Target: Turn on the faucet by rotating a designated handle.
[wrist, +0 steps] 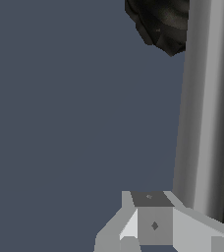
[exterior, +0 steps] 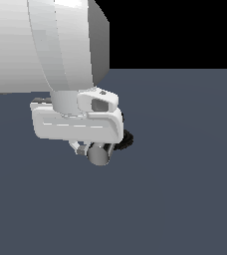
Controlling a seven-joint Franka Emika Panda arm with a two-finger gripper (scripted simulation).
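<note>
The exterior view looks from close behind my arm — slightly downward; my wrist view faces the floor, tight on the handle (wrist: pixel 205 108), which both views share.

Plain slate-blue floor (exterior: pixel 185 199), black bkgd.

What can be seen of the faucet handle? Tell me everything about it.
The handle is a shiny silver-grey cylinder, metallic in look, with lengthwise light and dark reflections. In the exterior view only its flat round end shows, poking out beneath the white gripper, low over the dark grey floor. The wrist view shows its long side running past the black ribbed base, with one finger right beside it. Whether the jaws touch it cannot be told. How it joins the base is hidden.
</note>
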